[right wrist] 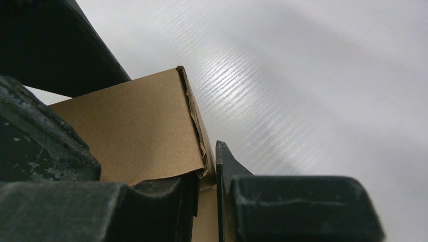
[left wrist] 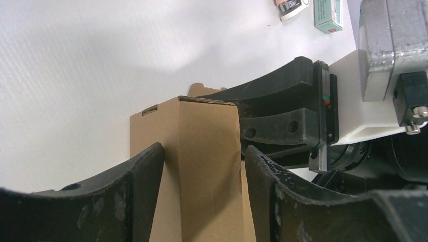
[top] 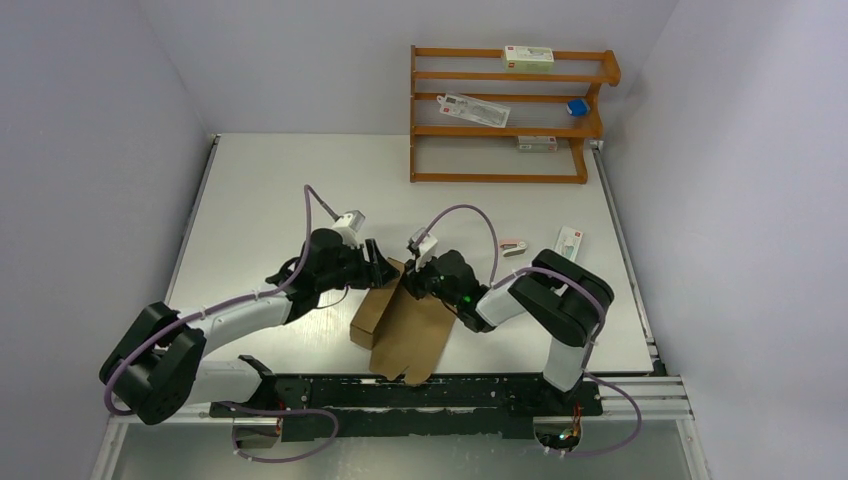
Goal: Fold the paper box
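The paper box point(top: 405, 330) is plain brown cardboard, partly folded, lying near the table's front edge between both arms. Its left side stands up as a narrow raised section point(left wrist: 204, 166). My left gripper point(left wrist: 204, 151) straddles this section, with one black finger point(left wrist: 144, 176) against each side. My right gripper point(right wrist: 207, 171) comes in from the other side and is shut on the thin end wall of the box point(right wrist: 131, 131) at its torn corner. In the top view the left gripper point(top: 385, 268) and right gripper point(top: 415, 275) meet at the box's far end.
A wooden rack point(top: 505, 115) stands at the back right, holding small white cartons and a blue item point(top: 576, 106). A stapler and a small carton point(top: 568, 242) point(top: 513, 247) lie on the white table to the right of the arms. Grey walls enclose the table.
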Controlling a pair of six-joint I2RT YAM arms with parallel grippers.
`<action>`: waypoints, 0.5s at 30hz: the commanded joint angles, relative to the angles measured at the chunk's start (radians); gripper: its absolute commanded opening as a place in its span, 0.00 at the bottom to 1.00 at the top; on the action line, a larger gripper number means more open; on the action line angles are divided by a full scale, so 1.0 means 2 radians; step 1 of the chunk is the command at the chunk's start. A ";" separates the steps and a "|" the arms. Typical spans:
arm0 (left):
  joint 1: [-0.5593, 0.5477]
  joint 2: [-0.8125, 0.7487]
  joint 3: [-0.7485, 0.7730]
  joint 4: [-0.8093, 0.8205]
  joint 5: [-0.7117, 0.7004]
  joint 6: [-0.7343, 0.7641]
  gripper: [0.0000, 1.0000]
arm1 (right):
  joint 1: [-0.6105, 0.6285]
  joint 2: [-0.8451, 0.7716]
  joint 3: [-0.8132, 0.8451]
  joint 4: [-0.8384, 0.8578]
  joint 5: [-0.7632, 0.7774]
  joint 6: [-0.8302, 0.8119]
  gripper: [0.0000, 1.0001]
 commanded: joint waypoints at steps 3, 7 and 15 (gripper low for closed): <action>-0.010 -0.010 -0.018 0.033 0.089 -0.040 0.63 | 0.017 -0.022 0.019 -0.039 0.091 0.037 0.12; -0.010 -0.016 -0.020 0.026 0.084 -0.039 0.62 | 0.021 -0.026 0.019 -0.048 0.103 0.039 0.12; -0.010 -0.038 0.001 -0.041 0.038 -0.008 0.68 | 0.027 -0.044 0.019 -0.065 0.083 0.039 0.25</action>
